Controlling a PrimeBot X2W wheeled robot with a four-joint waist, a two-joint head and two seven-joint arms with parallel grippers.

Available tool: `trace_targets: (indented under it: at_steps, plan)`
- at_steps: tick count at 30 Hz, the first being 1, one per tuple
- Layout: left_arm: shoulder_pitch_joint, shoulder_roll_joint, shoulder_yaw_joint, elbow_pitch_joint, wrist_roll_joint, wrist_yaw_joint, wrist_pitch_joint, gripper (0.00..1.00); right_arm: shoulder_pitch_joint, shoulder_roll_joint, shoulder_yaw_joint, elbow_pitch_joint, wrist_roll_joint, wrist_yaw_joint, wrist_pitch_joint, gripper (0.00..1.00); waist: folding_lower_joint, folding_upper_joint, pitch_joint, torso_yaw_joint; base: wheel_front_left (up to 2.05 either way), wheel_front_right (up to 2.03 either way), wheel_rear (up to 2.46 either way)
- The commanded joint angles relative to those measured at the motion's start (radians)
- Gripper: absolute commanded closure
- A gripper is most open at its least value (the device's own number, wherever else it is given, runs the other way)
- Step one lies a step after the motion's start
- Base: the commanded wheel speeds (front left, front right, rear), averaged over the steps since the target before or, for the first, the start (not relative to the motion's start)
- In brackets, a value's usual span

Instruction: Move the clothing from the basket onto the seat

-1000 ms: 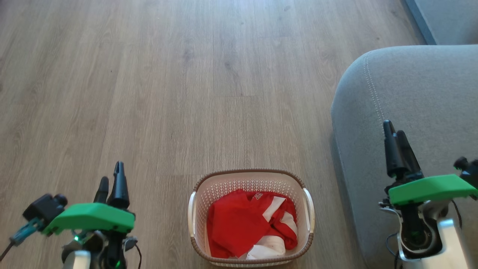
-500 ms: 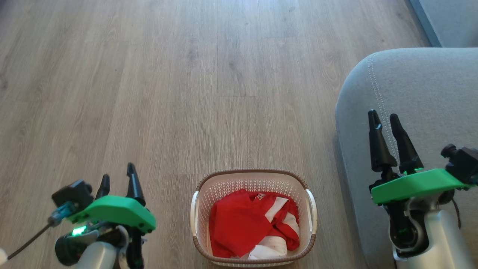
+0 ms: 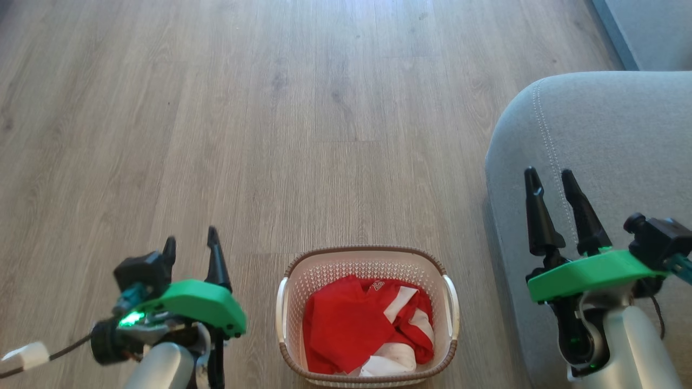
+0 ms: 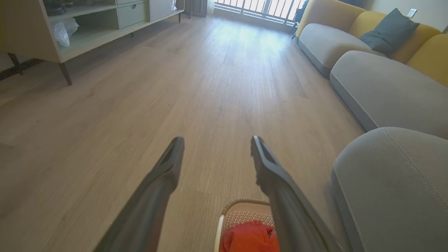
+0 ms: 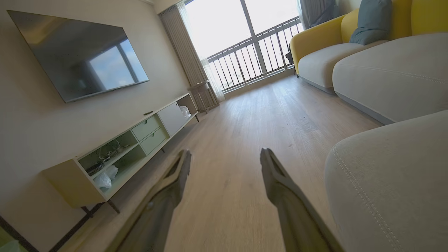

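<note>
Head view: my left gripper (image 3: 191, 237), fingers spread and empty, hangs just left of the basket (image 3: 362, 249), whose clothing (image 3: 351, 324) lies rightward and back toward my body, while my right gripper (image 3: 549, 174), equally wide and empty, hovers above the seat (image 3: 621, 135), slightly farther off, I judge.

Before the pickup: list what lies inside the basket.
Inside the basket lies the clothing: a plain red piece beside a red-and-white one. Whatever lies beneath them is hidden.
</note>
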Motion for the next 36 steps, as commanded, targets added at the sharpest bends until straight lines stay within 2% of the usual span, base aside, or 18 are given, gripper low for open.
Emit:
trace_targets:
  at_steps: [1,5,12,14,19,22,30,33,34,36]
  plan:
    - [-0.066,0.029,0.011,-0.048,0.046,0.014,-0.014,0.00,-0.035,-0.008,0.008,-0.025,-0.033,0.005,-0.013,0.00,-0.0001,0.0000,0.000,-0.001,0.00,0.00,0.00]
    - [-0.083,0.044,-0.024,-0.068,0.107,0.039,-0.026,0.00,-0.041,-0.007,0.003,-0.023,-0.065,0.006,-0.024,0.00,-0.0001,0.0000,-0.001,-0.002,0.00,0.00,0.00]
    - [-0.102,0.064,-0.060,-0.090,0.219,0.133,-0.046,0.00,-0.050,-0.007,0.020,-0.041,-0.144,0.006,-0.045,0.00,-0.0001,0.0000,-0.004,-0.007,0.00,0.00,0.00]
    - [-0.099,0.056,-0.075,-0.104,0.212,0.139,-0.052,0.00,-0.052,-0.007,0.019,-0.044,-0.159,0.006,-0.051,0.00,-0.0001,0.0000,-0.004,-0.007,0.00,0.00,0.00]
    - [-0.087,0.046,-0.072,-0.089,0.191,0.097,-0.067,0.00,-0.055,-0.007,0.027,-0.067,-0.204,0.007,-0.066,0.00,-0.0001,0.0000,-0.004,-0.005,0.00,0.00,0.00]
    - [-0.084,0.033,-0.047,-0.112,0.217,0.085,-0.075,0.00,-0.053,-0.007,0.013,-0.078,-0.198,0.007,-0.075,0.00,-0.0001,0.0000,-0.002,-0.001,0.00,0.00,0.00]
    - [-0.072,-0.013,0.010,-0.186,0.325,0.047,-0.099,0.00,-0.066,-0.008,0.033,-0.130,-0.307,0.007,-0.098,0.00,-0.0001,0.0000,0.003,0.007,0.00,0.00,0.00]
    - [-0.050,-0.043,0.034,-0.162,0.316,-0.004,-0.107,0.00,-0.062,-0.008,0.027,-0.125,-0.332,0.008,-0.107,0.00,-0.0001,0.0000,0.000,0.008,0.00,0.00,0.00]
    - [-0.044,-0.061,0.051,-0.156,0.329,-0.041,-0.113,0.00,-0.062,-0.008,0.032,-0.119,-0.355,0.008,-0.113,0.00,-0.0001,0.0000,-0.001,0.007,0.00,0.00,0.00]
    - [-0.037,-0.086,0.076,-0.161,0.334,-0.087,-0.119,0.00,-0.064,-0.009,0.035,-0.118,-0.378,0.008,-0.119,0.00,-0.0001,0.0000,-0.001,0.006,0.00,0.00,0.00]
